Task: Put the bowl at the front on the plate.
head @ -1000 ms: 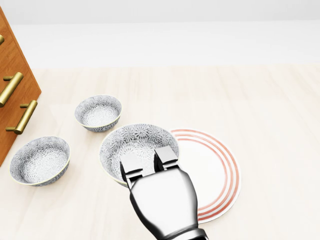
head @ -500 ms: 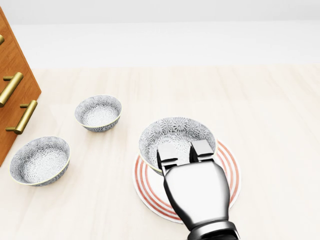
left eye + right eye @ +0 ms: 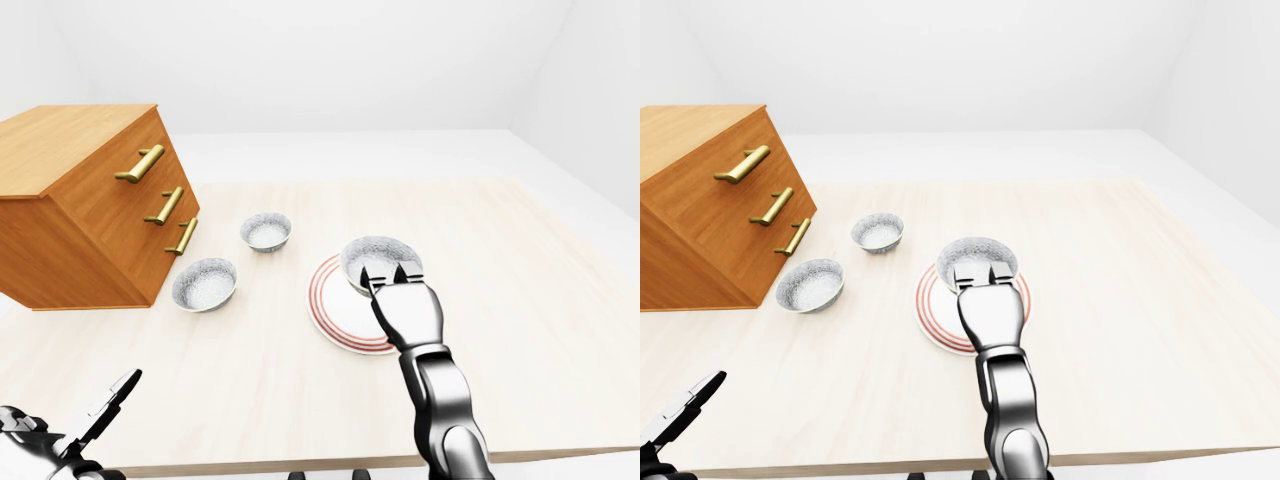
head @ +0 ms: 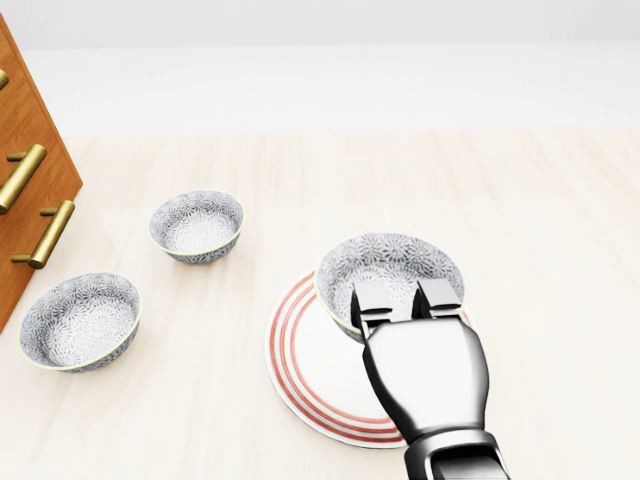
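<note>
Pale wooden tabletop (image 4: pixel 560 200); chrome right hand (image 4: pixel 405 300) (clamped on the rim) holds the patterned grey bowl (image 4: pixel 390 260) off-centre over the red-ringed white plate (image 4: pixel 300 385)

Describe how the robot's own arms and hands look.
The right hand is glossy silver metal with a rounded back, two blocky fingers showing, and a black wrist band. The right arm is made of polished white-silver segments with black edges. The left hand shows slim black-and-white fingers. No cables or markings are visible.
</note>
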Tool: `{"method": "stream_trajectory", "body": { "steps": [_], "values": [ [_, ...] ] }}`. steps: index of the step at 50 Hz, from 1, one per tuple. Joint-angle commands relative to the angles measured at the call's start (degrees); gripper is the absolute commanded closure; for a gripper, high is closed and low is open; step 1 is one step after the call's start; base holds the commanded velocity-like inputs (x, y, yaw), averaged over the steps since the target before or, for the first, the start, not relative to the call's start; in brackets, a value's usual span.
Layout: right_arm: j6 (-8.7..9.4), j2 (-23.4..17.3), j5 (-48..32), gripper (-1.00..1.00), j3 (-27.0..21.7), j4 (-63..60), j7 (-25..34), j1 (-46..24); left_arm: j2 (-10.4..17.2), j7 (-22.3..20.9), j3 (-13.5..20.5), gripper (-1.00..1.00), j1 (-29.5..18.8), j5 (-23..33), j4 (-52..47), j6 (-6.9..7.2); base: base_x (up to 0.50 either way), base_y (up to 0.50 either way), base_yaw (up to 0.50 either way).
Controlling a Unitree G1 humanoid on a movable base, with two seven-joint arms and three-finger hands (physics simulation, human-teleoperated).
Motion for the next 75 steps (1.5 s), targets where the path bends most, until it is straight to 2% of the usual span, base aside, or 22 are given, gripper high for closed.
{"method": "stream_trajectory", "body": {
  "steps": [1, 13, 17, 23, 27, 29, 30, 37, 43, 52, 55, 58, 61, 62, 66, 71, 75],
  "values": [
    [0.0, 0.13, 1.31, 1.0, -0.92, 3.85, -4.22, -1.92, -0.02, -0.22, 0.08, -1.0, 0.02, -0.21, -0.02, 0.07, 0.0, 0.0, 0.0],
    [0.0, -0.53, 5.12, 1.0, -0.31, 6.45, -7.81, -2.16, 0.02, -0.14, 0.1, -1.0, 0.04, -0.35, -0.47, 0.64, 0.0, 0.0, 0.0],
    [0.0, -0.78, 6.28, 1.0, -0.84, 7.15, -8.76, -2.39, -0.02, -0.27, 0.12, -1.0, -0.1, -0.23, 0.08, 0.14, 0.0, 0.0, 0.0],
    [0.0, -0.85, 7.09, 1.0, -0.7, 8.18, -9.77, -2.58, 0.02, -0.27, 0.09, -1.0, -0.04, -0.29, 0.07, 0.18, 0.0, 0.0, 0.0],
    [0.0, -1.0, 7.76, 1.0, -0.48, 8.77, -10.39, -2.37, 0.01, -0.18, 0.12, -1.0, 0.1, -0.41, -0.78, 1.07, 0.0, 0.0, 0.0],
    [0.0, -1.16, 7.35, 1.0, -0.26, 8.72, -10.19, -2.13, 0.02, -0.17, 0.09, -1.0, -0.12, -0.25, -0.26, 0.72, 0.0, 0.0, 0.0],
    [0.0, -1.27, 7.31, 1.0, -0.24, 8.59, -10.21, -1.77, -0.07, -0.23, 0.19, -1.0, 0.18, -0.42, -1.09, 1.29, 0.0, 0.0, 0.0],
    [0.0, -1.7, 8.96, 1.0, -0.8, 9.75, -11.02, -1.33, 0.06, -0.14, 0.07, -1.0, -0.19, -0.16, 0.04, 0.46, 0.0, 0.0, 0.0],
    [0.0, -1.79, 7.04, 1.0, -0.91, 10.05, -9.29, -1.74, 0.17, -0.07, -0.1, -1.0, -0.22, -0.11, 0.46, 0.15, 0.0, 0.0, 0.0],
    [0.0, -1.55, 2.83, 1.0, -1.74, 11.66, -8.41, -2.14, 0.17, -0.04, 0.13, -1.0, -0.08, -0.41, -0.68, 1.41, 0.0, 0.0, 0.0],
    [0.0, -1.41, 1.35, 1.0, -1.99, 11.6, -7.68, -2.27, 0.21, -0.12, 0.08, -1.0, -0.32, -0.2, 0.1, 0.87, 0.0, 0.0, 0.0],
    [0.0, -1.35, 0.39, 1.0, -2.16, 11.93, -7.5, -2.15, 0.28, 0.08, 0.11, -1.0, -0.25, -0.19, -0.33, 1.43, 0.0, 0.0, 0.0],
    [0.0, -1.2, 0.58, 1.0, -2.42, 12.1, -7.87, -2.11, 0.25, 0.08, 0.15, -1.0, -0.14, -0.26, -0.7, 1.74, 0.0, 0.0, 0.0],
    [0.0, -1.19, 0.22, 1.0, -2.5, 12.3, -7.81, -2.08, 0.24, 0.01, 0.12, -1.0, -0.27, -0.15, -0.17, 1.28, 0.0, 0.0, 0.0],
    [0.0, -1.11, 1.21, 1.0, -2.62, 12.96, -8.74, -1.96, 0.15, 0.22, 0.37, -1.0, -0.3, -0.47, -0.48, 1.22, 0.0, 0.0, 0.0],
    [0.0, -1.22, 0.95, 1.0, -2.51, 12.96, -8.34, -2.18, 0.14, 0.33, 0.41, -1.0, -0.07, -0.64, -1.34, 1.89, 0.0, 0.0, 0.0],
    [0.0, -1.13, 1.74, 1.0, -2.69, 13.72, -9.09, -2.6, 0.07, 0.18, 0.49, -1.0, -0.16, -0.52, -1.19, 1.81, 0.0, 0.0, 0.0]
  ]
}}
